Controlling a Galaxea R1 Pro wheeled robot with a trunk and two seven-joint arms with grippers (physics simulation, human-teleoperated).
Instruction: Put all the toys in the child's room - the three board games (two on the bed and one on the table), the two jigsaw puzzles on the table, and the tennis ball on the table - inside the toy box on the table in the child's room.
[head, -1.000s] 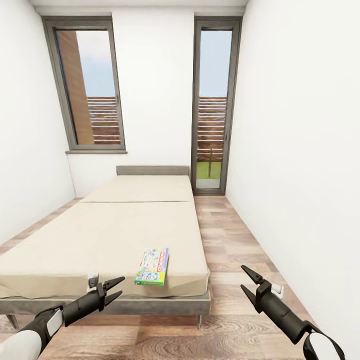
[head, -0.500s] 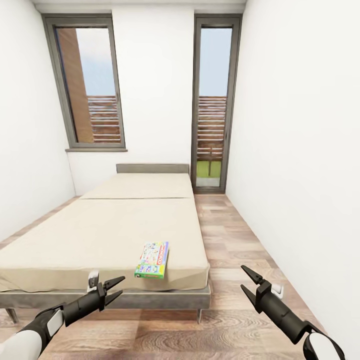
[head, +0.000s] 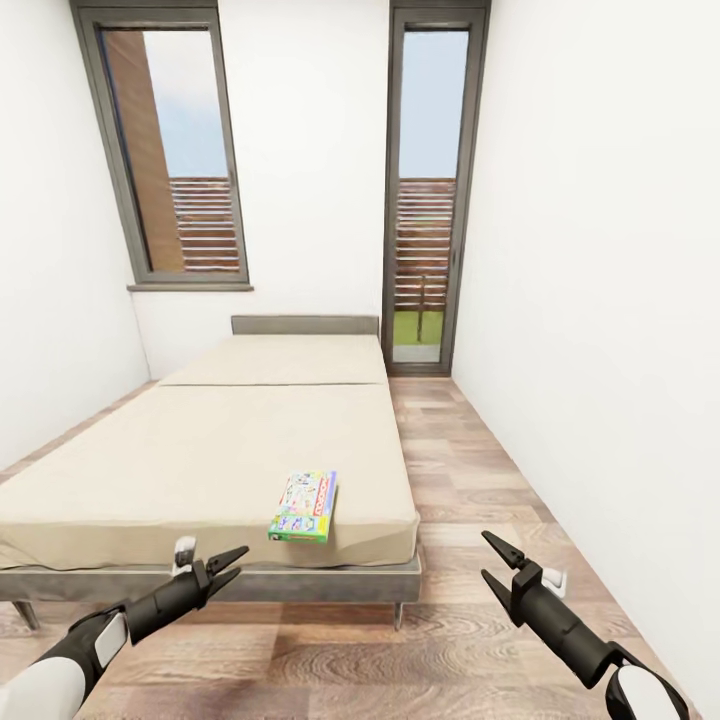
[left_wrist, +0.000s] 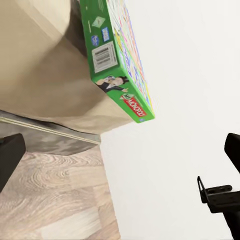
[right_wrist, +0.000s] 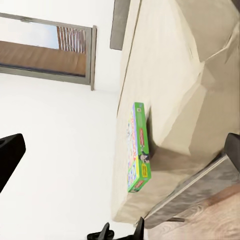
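Down low, the left gripper (head: 222, 566) hangs just off the bed's foot, fingers parted, nothing in them. Across the way the right gripper (head: 492, 560) sits over the wood floor (head: 470, 470), fingers spread wide and empty too. Next up, the board game (head: 304, 506), a green box lying flat at the bed's (head: 200, 450) near right corner, apart from both grippers. Beyond it, the headboard, a window (head: 170, 160) and a glass door (head: 425, 190) on the far wall.
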